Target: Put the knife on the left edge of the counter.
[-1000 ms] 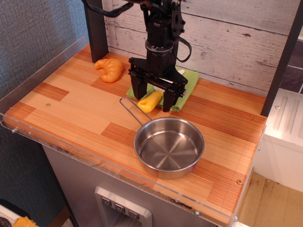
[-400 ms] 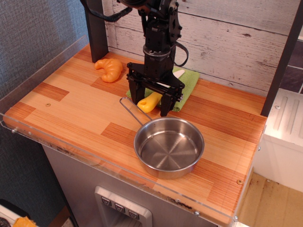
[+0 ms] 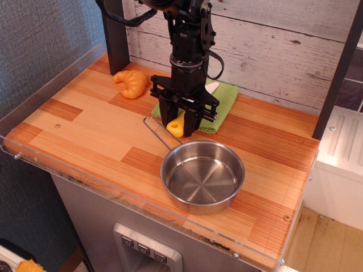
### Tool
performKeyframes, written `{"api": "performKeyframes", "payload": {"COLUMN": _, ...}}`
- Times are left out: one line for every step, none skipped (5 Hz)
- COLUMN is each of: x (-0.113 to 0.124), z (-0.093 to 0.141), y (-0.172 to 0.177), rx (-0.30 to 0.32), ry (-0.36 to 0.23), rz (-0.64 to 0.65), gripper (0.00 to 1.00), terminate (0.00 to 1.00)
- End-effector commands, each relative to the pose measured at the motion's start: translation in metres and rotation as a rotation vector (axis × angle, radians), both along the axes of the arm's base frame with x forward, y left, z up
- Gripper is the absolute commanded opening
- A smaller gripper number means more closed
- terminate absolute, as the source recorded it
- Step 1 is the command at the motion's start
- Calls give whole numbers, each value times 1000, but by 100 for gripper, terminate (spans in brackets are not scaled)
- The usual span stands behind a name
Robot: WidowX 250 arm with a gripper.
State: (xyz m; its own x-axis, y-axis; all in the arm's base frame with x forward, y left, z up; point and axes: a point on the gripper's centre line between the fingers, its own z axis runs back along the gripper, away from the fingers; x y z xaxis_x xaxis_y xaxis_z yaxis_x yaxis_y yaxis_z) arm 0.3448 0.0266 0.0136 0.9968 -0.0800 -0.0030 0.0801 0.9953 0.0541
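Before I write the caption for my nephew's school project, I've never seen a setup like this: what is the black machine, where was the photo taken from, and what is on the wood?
The black machine is a robot arm, and the two-fingered claw at its end is the gripper. The one camera looks down from above the front of the wooden butcher-block counter, which has a clear plastic rim. The gripper has its fingers on either side of the yellow handle of a small toy knife; the knife's white blade pokes out behind the arm. The knife lies on a green cloth at the back. Whether the fingers already squeeze the handle I cannot tell. Also on the wood are an orange croissant-shaped toy at the back left and a shiny steel pan with a wire handle in front, with nothing in it.
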Motion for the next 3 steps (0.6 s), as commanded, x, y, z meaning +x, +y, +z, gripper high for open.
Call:
{"api": "performKeyframes", "payload": {"x": 3, "z": 37, "y": 4, "rx": 4, "ry": -91, "rz": -24, "gripper": 0, "terminate": 0}}
{"api": "performKeyframes", "payload": {"x": -11, "z": 69, "y": 15, "rx": 0, "ry": -187, "rz": 17, "gripper": 0, "terminate": 0}}
{"api": "performKeyframes", "payload": {"x": -24, "z": 85, "y": 33, "rx": -27, "ry": -283, "rz": 77, "gripper": 0, "terminate": 0}}
